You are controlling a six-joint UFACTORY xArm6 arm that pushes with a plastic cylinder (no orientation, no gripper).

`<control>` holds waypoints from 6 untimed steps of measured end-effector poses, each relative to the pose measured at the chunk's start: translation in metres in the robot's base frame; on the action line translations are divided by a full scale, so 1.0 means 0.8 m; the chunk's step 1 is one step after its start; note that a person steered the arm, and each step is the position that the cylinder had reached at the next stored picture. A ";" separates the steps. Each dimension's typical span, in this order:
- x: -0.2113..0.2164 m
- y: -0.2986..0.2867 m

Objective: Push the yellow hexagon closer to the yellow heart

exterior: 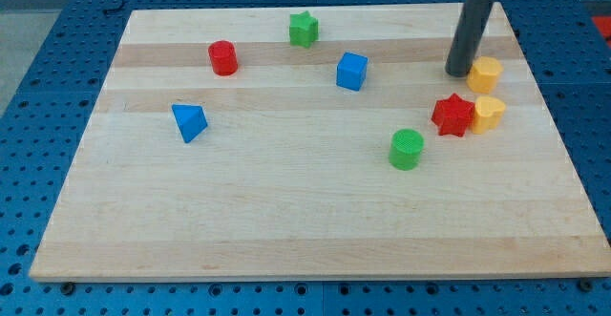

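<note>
The yellow hexagon (485, 73) sits near the view's right edge of the wooden board. The yellow heart (489, 114) lies just below it, a small gap apart. A red star (452, 115) touches the heart's left side. My tip (458, 73) rests on the board just left of the yellow hexagon, touching it or nearly so, above the red star.
A green cylinder (407, 149) lies below and left of the red star. A blue cube (351, 71), a green star (304, 29), a red cylinder (223, 57) and a blue triangle (189, 122) lie further left. The board's right edge (558, 135) is close to the yellow blocks.
</note>
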State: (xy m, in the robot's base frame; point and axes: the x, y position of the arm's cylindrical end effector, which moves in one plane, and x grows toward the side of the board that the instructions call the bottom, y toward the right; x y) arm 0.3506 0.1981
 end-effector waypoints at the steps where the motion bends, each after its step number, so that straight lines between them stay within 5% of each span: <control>1: 0.009 0.008; 3: -0.044 0.019; 6: 0.009 0.056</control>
